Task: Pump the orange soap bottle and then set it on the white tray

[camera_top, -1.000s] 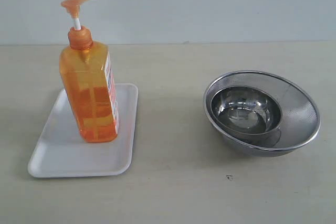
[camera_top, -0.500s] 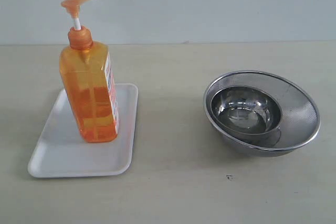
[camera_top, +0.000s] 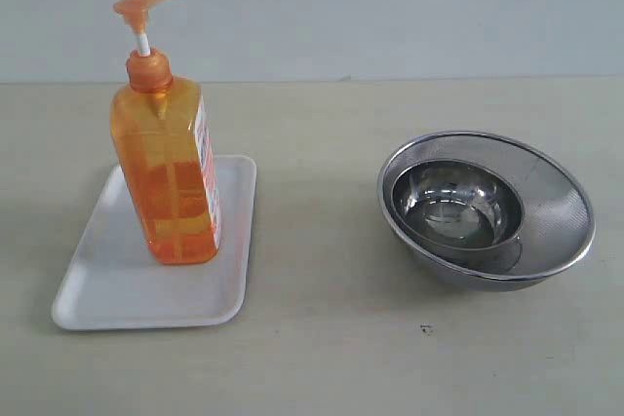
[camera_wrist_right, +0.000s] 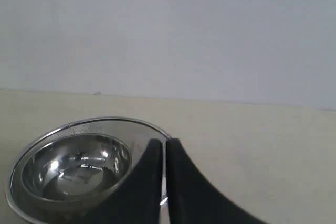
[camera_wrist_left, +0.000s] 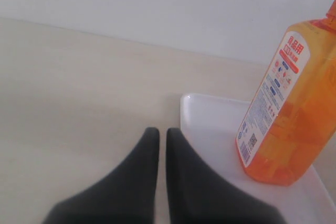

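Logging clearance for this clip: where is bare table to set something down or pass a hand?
Bare table lies between the tray and the bowls, and along the near edge in front of both. The tray's near end is free; the bottle crowds the rest.

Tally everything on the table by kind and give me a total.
Orange soap bottle: 1
White tray: 1
Steel bowls: 2, one nested in the other
Total: 4

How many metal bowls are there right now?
2. A large mesh-sided bowl sits at the right of the exterior view; a smaller shiny bowl is nested inside it. Another could hide underneath, but none shows.
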